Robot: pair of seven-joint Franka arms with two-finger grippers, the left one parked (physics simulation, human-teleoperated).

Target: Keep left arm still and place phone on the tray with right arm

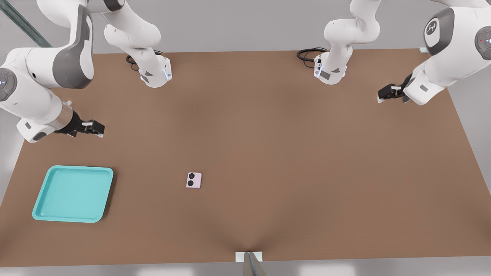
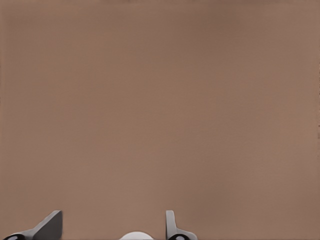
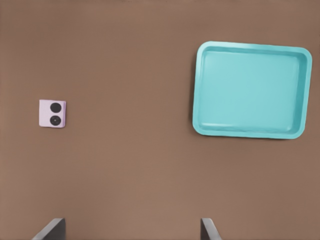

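The tray [image 1: 73, 194] lies flat on the brown table [image 1: 291, 161] near its near edge, at the front view's left; it is turquoise, its rim raised all round, and nothing lies in it. The phone [image 1: 193, 180] rests on the table well apart from the tray, toward the front view's right of it, with bare table between the two. It lies flat, lens face up; it is close to square, so its long axis is hard to call. Its two black lenses sit one behind the other along the edge that faces the tray. No brand or writing can be read on it.

Farther back than the tray, and well apart from the phone, the gripper [image 1: 96, 128] of the right arm [image 1: 42, 84] hangs above the table, holding nothing. In the right wrist view its two fingers [image 3: 50, 231] stand spread wide, with both the phone [image 3: 52, 113] and the tray [image 3: 250, 90] in sight beyond them.
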